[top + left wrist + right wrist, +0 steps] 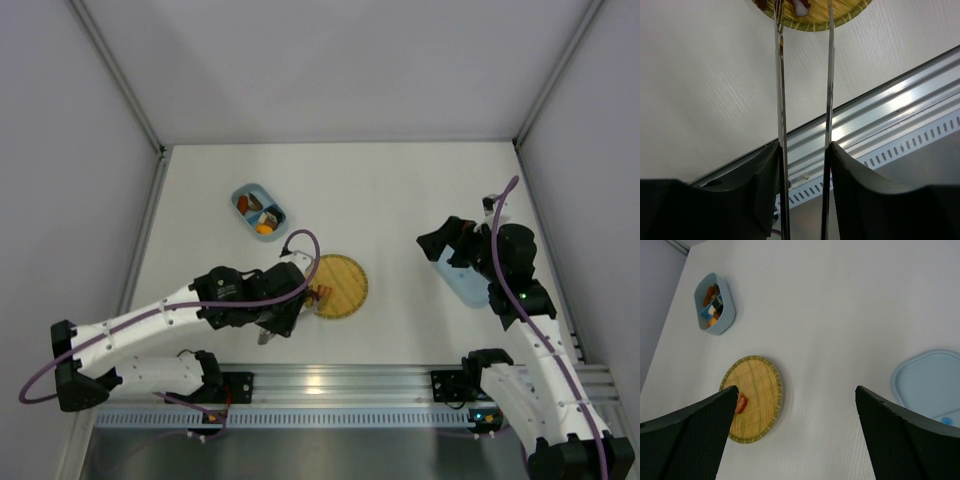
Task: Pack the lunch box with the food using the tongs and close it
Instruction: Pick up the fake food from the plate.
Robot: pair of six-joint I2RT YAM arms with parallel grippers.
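The light-blue lunch box stands open at the back left with several pieces of food inside; it also shows in the right wrist view. My left gripper is shut on the silver tongs, whose two arms stand apart and reach to the near edge of the yellow woven plate. Food pieces, red and white with red, lie on the plate at the tong tips. My right gripper hangs open above the table beside the flat blue lid, holding nothing.
The aluminium rail runs along the table's near edge, on the near side of my left gripper. White walls close in the table at the back and on both sides. One red piece lies at the plate's left edge in the right wrist view.
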